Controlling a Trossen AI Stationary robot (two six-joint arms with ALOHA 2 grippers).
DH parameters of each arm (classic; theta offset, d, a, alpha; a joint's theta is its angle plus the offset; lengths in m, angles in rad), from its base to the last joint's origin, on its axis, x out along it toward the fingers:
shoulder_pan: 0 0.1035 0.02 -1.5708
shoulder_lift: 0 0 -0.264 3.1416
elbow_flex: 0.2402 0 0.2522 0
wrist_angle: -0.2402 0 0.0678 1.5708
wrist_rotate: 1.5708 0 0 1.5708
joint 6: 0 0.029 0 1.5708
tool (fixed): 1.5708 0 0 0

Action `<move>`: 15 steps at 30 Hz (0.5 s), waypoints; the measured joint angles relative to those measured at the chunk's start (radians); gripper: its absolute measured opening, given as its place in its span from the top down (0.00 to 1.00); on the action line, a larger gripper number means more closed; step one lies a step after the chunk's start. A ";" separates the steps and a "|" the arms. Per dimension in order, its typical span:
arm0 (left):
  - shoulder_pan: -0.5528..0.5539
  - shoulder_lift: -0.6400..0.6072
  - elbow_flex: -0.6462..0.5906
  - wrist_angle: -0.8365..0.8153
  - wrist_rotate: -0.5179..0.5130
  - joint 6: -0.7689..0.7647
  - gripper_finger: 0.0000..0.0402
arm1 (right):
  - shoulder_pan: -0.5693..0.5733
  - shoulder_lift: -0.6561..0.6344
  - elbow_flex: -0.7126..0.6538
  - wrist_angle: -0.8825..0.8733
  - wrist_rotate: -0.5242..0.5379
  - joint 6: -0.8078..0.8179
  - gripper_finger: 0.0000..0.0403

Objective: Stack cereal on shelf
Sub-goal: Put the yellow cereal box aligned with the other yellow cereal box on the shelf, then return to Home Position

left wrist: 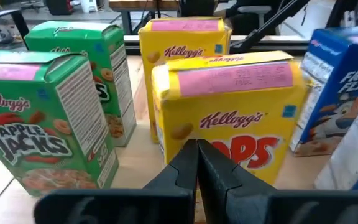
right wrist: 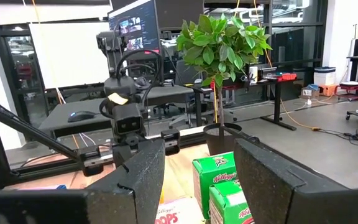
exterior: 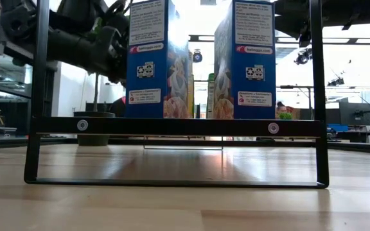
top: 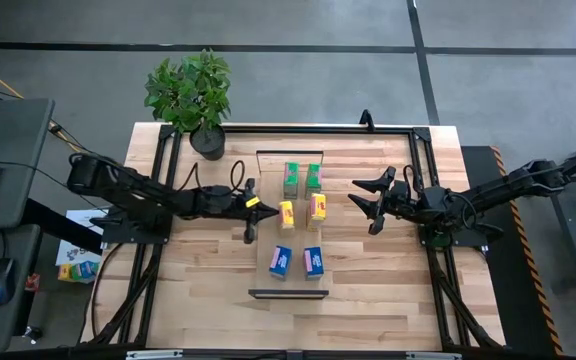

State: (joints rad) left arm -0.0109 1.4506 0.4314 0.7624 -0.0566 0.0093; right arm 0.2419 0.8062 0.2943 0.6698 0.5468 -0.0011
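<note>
- Looking down from the high view, we see the shelf (top: pixel 290 292), a long narrow light-wood plank with thin black brackets at its short ends, lying along the middle of the striped wood table (top: pixel 388 290).
- We count six small cereal boxes standing upright on the shelf in three pairs: two green boxes (top: pixel 302 179) at the end nearest the potted plant (top: pixel 190 95), two yellow boxes (top: pixel 302 211) in the middle, and two blue boxes (top: pixel 297 261) at the end farthest from the plant.
- In the left wrist view the green boxes (left wrist: pixel 48 121) read "Apple Jacks" with pink top flaps, the yellow boxes (left wrist: pixel 229 115) carry the red Kellogg's script and pink tops, and a blue box (left wrist: pixel 337 87) shows white lettering.
- From the low view we see the blue pair (exterior: pixel 201 61) standing on the shelf above the black bracket (exterior: pixel 175 127), their side panels with white nutrition print turned towards the camera.
- The left gripper (top: pixel 249 212) sits just beside the yellow boxes, on the side of the shelf where the plant stands; its fingers (left wrist: pixel 197 168) are pressed together and pinch nothing.
- The right gripper (top: pixel 366 202) hovers near the shelf on the opposite side from the left gripper, level with the yellow pair; its fingers are spread apart and empty.
</note>
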 joint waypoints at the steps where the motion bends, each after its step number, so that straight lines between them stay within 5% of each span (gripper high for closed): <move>1: 0.003 0.010 0.007 -0.001 -0.007 0.004 1.00 | 0.000 0.000 0.000 0.000 0.000 0.000 0.54; 8: 0.032 0.053 0.028 -0.006 -0.070 0.013 1.00 | 0.000 0.000 0.000 0.000 0.000 0.001 0.54; 15: 0.019 -0.147 0.026 -0.225 -0.069 0.052 1.00 | 0.000 0.000 0.000 0.000 -0.007 -0.023 0.54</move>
State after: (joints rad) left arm 0.0076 1.3036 0.4576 0.5374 -0.1257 0.0614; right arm 0.2420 0.8062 0.2943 0.6701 0.5401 -0.0241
